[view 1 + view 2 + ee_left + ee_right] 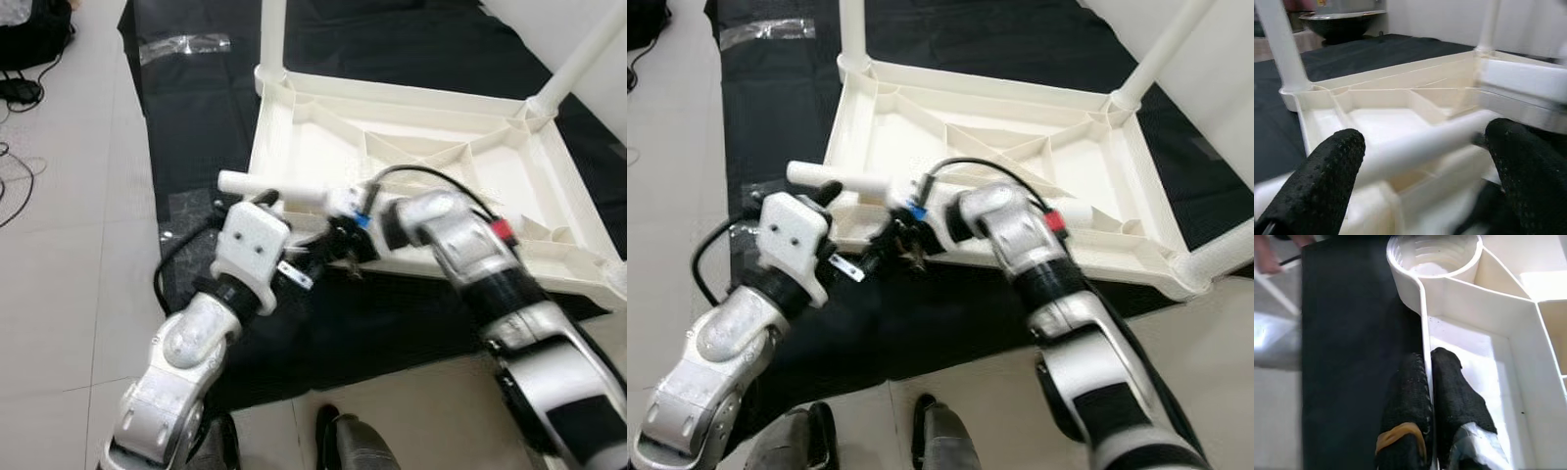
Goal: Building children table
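Observation:
The white plastic table (411, 98) lies upside down on a black mat, with legs standing at its far left corner (272, 34) and far right corner (588, 54). A third leg (1215, 257) juts from its right corner. A loose white leg (274, 191) lies level over the near left corner. My left gripper (257, 201) reaches up to it, open. In the left wrist view the loose leg (1420, 142) runs across behind the two spread fingers (1327, 181). My right gripper (1429, 362) is shut on the table's thin rim wall (1425, 323), just short of an empty threaded socket (1435, 254).
The black mat (196, 98) covers the pale tiled floor (69, 245). A strip of clear tape (181, 44) lies on the mat at the far left. Dark cables (15, 176) trail at the left edge. My feet (343, 441) stand at the mat's near edge.

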Tool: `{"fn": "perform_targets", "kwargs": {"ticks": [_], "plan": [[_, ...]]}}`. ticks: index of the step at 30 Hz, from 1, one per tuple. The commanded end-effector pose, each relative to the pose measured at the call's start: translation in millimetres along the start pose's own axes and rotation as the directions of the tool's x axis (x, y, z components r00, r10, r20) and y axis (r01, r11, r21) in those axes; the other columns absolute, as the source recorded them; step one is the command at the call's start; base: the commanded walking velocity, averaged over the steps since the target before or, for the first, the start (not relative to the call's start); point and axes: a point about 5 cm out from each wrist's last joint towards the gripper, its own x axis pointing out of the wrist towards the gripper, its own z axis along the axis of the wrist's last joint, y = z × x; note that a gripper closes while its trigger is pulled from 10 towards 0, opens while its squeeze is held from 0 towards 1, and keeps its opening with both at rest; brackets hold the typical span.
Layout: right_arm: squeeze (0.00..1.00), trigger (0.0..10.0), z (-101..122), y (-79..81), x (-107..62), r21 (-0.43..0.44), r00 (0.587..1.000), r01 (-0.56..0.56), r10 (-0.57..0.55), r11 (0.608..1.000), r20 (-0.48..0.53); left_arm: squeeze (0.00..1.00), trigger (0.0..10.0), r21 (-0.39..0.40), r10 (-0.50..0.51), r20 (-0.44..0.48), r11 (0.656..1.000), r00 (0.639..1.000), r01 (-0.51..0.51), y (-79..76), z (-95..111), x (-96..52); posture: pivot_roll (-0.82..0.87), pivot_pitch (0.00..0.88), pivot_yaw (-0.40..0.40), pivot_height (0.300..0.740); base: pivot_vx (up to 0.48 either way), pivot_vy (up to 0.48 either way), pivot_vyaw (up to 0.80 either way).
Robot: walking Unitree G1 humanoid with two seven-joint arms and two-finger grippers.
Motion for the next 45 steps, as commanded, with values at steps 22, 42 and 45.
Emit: {"fn": "perform_targets", "kwargs": {"ticks": [22,42,45], "plan": [[0.0,10.0,72,-45.7,-59.7,-0.004,0.965,0.157,-0.153,0.988,0.212,0.0,10.0,-0.02,0.01,0.029,1.0,1.0,-0.009,-3.6,2,3.2,-0.05,0.238,-0.121,0.74,0.0,0.0,0.0],[0.0,10.0,74,-73.2,-23.6,0.105,0.968,0.245,-0.237,0.964,-0.08,0.0,10.0,-0.141,-0.061,-0.061,0.989,0.996,0.052,-38.7,-8,-26.9,-0.03,0.22,-0.133,0.74,0.0,0.0,0.0],[0.0,10.0,78,-74.4,-22.3,0.102,0.967,0.249,-0.242,0.963,-0.074,0.0,10.0,-0.148,-0.066,-0.07,0.987,0.995,0.055,-41.8,-10,-29.1,-0.03,0.218,-0.136,0.74,0.0,0.0,0.0]]}}
